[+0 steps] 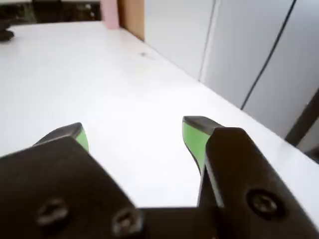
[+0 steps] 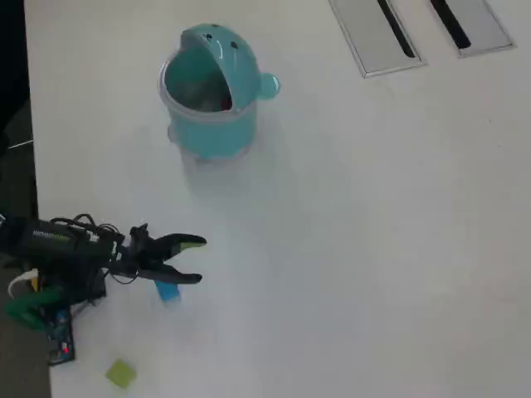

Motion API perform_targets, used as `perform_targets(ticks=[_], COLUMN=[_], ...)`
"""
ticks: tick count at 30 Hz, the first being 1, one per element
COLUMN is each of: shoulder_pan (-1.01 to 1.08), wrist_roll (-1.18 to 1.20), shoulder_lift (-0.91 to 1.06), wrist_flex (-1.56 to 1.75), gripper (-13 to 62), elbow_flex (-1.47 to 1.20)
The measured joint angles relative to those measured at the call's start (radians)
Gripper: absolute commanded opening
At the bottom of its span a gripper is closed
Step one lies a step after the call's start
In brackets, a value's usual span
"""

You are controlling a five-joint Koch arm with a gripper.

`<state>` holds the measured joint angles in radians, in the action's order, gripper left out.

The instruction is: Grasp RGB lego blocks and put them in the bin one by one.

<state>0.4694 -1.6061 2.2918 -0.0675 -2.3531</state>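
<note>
White table (image 2: 373,249) fills the overhead view, with two flat grey panels (image 2: 377,37) set into it at the top right. Teal bin (image 2: 207,124) stands upper left of centre, its domed lid swung back; a reddish patch inside may be the red block, though the view is too soft to be sure. Blue block (image 2: 168,291) lies just below the end effector (image 2: 197,259), partly under its lower jaw; the yellow-green block (image 2: 121,373) sits apart, near the lower edge.

Risk: the blue block lies beside the jaws rather than between them, so a descent from this pose could land a jaw tip on the block and push it aside, or close on nothing. Its closeness to the arm's base also leaves little room to realign.

End effector: jaws part open, green-lined fingertips (image 1: 195,139) well apart in the wrist view, with only bare table between them. It holds nothing and appears to touch nothing.
</note>
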Motion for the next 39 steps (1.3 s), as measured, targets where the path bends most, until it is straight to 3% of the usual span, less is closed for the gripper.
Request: perform_targets(ticks=[39], shoulder_pan=[0.664], wrist_roll=[-0.222], shoulder_lift=[-0.034], wrist_flex=[-0.273], gripper=[34.1], elbow_flex=[-0.156])
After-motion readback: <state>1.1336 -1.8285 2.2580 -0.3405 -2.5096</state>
